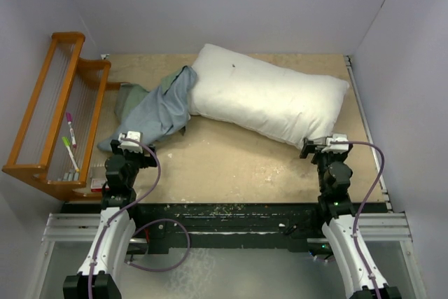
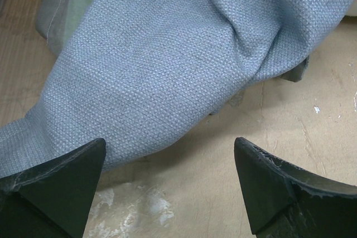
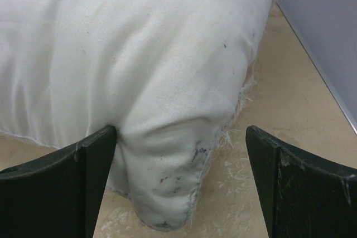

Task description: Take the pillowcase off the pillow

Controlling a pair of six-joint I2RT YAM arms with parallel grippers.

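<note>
The plump off-white pillow (image 1: 266, 96) lies slantwise across the far middle of the table, bare. The pillowcase (image 1: 157, 111) lies crumpled at the pillow's left end, pale grey-blue inside showing, with a strip of sage green at its far left. My left gripper (image 1: 130, 141) is open just in front of the pillowcase's near edge; in the left wrist view the cloth (image 2: 167, 65) lies beyond the fingertips, nothing between them. My right gripper (image 1: 327, 143) is open at the pillow's near right corner; that smudged corner (image 3: 167, 193) sits between the open jaws.
A wooden rack (image 1: 59, 113) with pink and green markers stands at the left edge. White walls close in the table at the back and on the right. A metal rail (image 1: 367, 124) runs along the right table edge.
</note>
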